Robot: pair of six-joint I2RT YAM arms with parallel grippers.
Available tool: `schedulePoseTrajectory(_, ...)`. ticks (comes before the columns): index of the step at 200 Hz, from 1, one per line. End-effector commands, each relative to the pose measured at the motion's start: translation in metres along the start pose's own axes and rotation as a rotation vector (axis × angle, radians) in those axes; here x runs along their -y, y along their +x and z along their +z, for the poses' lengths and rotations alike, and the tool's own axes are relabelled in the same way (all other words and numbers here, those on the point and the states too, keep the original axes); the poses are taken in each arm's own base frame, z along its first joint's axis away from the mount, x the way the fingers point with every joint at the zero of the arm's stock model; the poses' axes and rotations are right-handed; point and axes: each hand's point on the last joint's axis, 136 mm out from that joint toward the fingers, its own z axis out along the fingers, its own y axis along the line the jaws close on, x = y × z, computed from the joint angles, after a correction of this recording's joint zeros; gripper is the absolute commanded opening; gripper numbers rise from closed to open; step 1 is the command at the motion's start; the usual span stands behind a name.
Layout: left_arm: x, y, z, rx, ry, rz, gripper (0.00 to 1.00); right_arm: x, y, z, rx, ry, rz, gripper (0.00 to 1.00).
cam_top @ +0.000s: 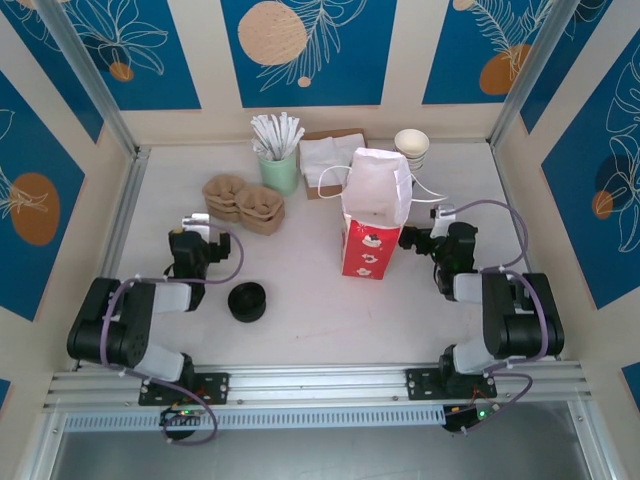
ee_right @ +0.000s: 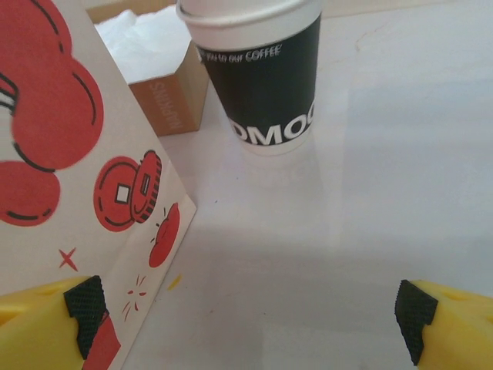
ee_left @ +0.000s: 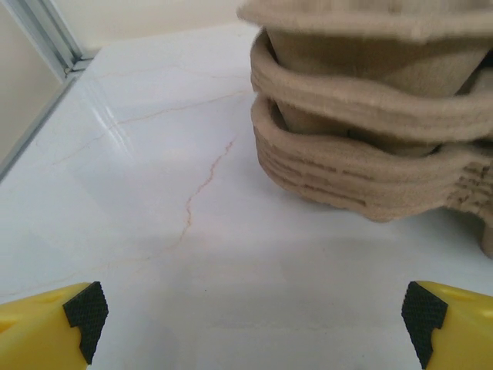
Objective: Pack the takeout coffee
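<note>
Both the left jaws and the right jaws stand spread and empty.
The takeout coffee (cam_top: pixel 247 301), a small dark paper cup with a round white plastic lid, stands on the white desk (cam_top: pixel 320 330) at one o'clock from the tall red-and-white paper bag (cam_top: pixel 372 240). The bag is upright and open-mouthed, we judge for loading from above. The right jaws are nearest the cup.

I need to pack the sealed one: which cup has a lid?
The takeout coffee at the back right, capped in white; the mint cup holding sticks is open.
</note>
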Motion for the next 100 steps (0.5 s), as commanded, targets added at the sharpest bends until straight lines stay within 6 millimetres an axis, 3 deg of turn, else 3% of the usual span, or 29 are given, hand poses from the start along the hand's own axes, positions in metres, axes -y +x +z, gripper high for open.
schedulePoseTrajectory(1,-0.012,-0.035,-0.013,0.042,-0.034,-0.029,0.99,0.01,-0.026,-0.017,0.067,0.073,0.009,0.99)
schedulePoseTrajectory(30,-0.026,-0.072,-0.044,0.102,-0.067,-0.095,0.99,0.026,-0.038,-0.039,0.043,0.179,0.047,0.99)
schedulePoseTrajectory(44,-0.037,-0.09,-0.061,0.113,-0.094,-0.161,0.99,0.045,-0.043,-0.049,-0.006,0.281,0.139,0.99)
schedulePoseTrajectory(65,-0.052,-0.107,-0.084,0.043,-0.148,-0.28,0.99,0.056,-0.057,-0.062,-0.032,0.343,0.262,0.99)
schedulePoseTrajectory(79,-0.062,-0.112,-0.096,-0.038,-0.2,-0.334,0.99,0.057,-0.068,-0.068,-0.042,0.353,0.354,0.99)
schedulePoseTrajectory(100,-0.06,-0.122,-0.106,-0.104,-0.183,-0.357,0.99,0.049,-0.092,-0.074,-0.085,0.337,0.522,0.99)
